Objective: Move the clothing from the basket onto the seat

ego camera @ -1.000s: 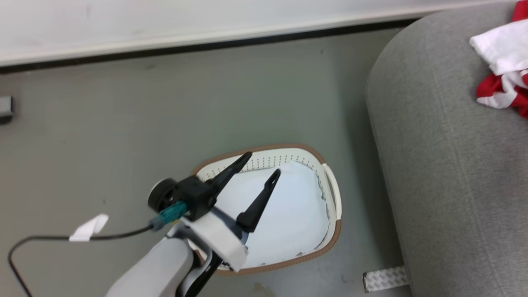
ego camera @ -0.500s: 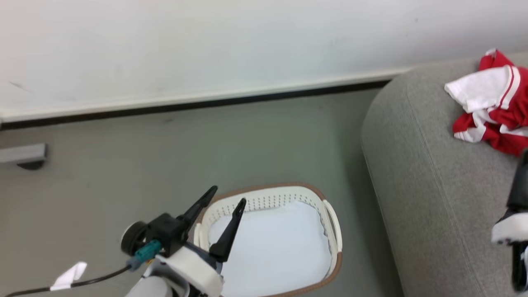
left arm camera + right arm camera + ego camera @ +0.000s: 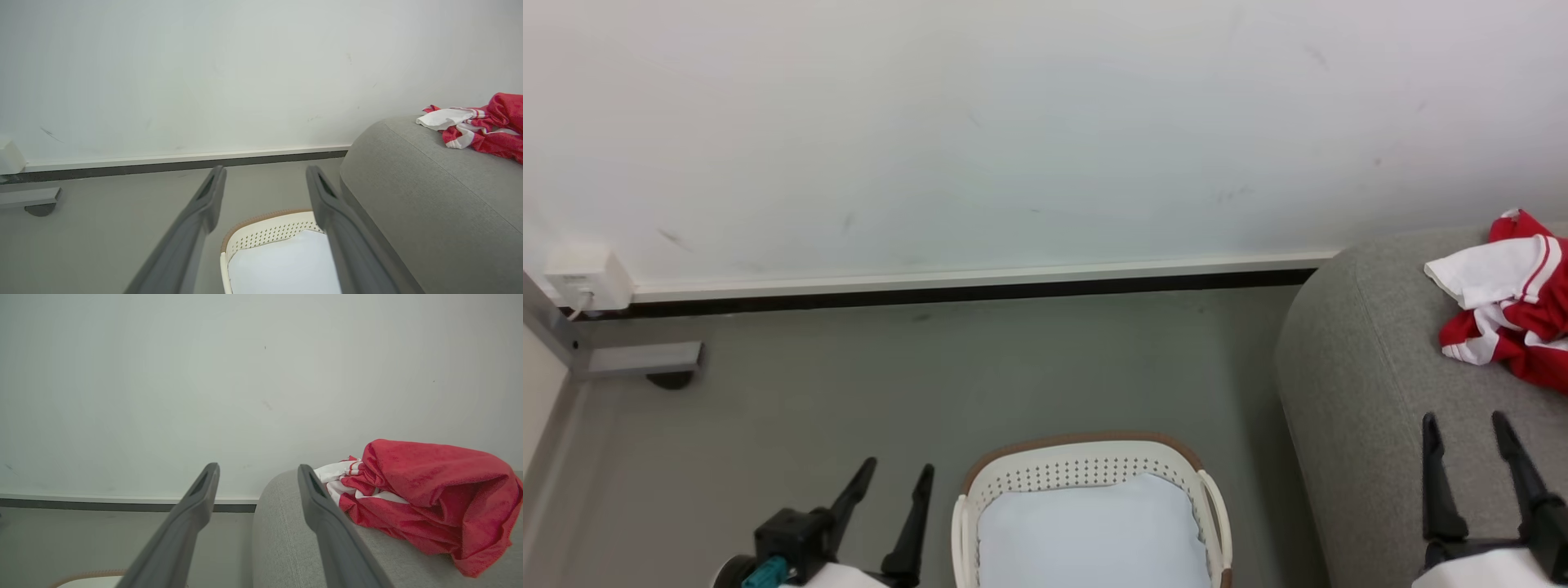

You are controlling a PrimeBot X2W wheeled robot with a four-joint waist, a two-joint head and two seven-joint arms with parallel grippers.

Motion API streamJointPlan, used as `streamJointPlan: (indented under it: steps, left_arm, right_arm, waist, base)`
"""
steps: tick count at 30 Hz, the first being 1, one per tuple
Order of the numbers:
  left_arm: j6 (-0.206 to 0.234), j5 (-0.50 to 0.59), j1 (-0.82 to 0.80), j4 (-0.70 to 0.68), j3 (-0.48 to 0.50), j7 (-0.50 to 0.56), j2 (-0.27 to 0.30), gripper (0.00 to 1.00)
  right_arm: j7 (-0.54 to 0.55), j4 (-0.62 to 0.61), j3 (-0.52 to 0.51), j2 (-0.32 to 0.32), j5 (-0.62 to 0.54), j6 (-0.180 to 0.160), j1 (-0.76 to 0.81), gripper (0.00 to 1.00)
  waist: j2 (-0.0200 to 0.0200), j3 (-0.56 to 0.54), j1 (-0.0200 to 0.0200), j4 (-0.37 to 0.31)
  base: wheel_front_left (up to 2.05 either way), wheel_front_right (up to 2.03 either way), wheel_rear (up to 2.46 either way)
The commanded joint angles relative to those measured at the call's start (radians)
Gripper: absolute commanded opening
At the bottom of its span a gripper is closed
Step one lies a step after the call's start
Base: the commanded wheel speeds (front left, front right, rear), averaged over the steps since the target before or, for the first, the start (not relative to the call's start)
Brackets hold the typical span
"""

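The head view has the clothing (image 3: 1507, 318) crumpled on the seat (image 3: 1356, 408), well apart from the basket (image 3: 1086, 467) on the floor with its pale cushion (image 3: 1094, 539); the right wrist view adds the heap's red bulk behind the white sleeve. Its long axis runs along the seat, white sleeve toward the rounded end. The left gripper (image 3: 898, 465) and right gripper (image 3: 1463, 417) both stand spread, holding nothing.

A pale wall (image 3: 1013, 122) meets a grey-green floor (image 3: 931, 367) along a white skirting board (image 3: 972, 282) above a dark strip (image 3: 972, 295).
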Motion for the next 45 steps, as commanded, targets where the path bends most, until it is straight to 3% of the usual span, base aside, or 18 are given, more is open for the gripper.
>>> streamJointPlan:
  steps: [1,8,19,31,45]
  left_arm:
    - [-0.002,0.023,0.025,-0.004,0.03,0.0,-0.01,1.0]
    - [-0.007,0.107,0.104,-0.024,0.163,0.0,-0.058,1.0]
    - [-0.041,0.187,0.195,-0.015,0.3,0.0,-0.127,1.0]
    - [-0.096,0.237,0.197,-0.022,0.352,0.0,-0.162,1.0]
    - [-0.12,0.246,0.187,-0.013,0.376,0.0,-0.175,1.0]
  right_arm:
    - [0.0,-0.012,0.013,-0.004,0.002,-0.002,0.035,1.0]
    - [0.0,-0.038,0.072,-0.004,-0.02,-0.002,0.106,1.0]
    - [0.0,-0.004,0.059,-0.004,0.022,-0.002,0.132,1.0]
    - [0.0,0.048,0.059,-0.004,0.028,-0.002,0.105,1.0]
    - [0.0,0.058,0.08,-0.004,0.031,-0.002,0.103,1.0]
  waist:
    - [0.0,-0.018,0.0003,0.016]
    - [0.0,-0.045,0.0003,0.029]
    - [0.0,-0.089,0.0003,0.039]
    - [0.0,-0.084,0.0003,0.052]
    - [0.0,-0.079,0.0003,0.051]
  base:
    - [0.0,0.0,0.0]
    - [0.0,0.0,0.0]
    - [0.0,0.0,0.0]
    - [0.0,0.0,0.0]
    - [0.0,0.0,0.0]
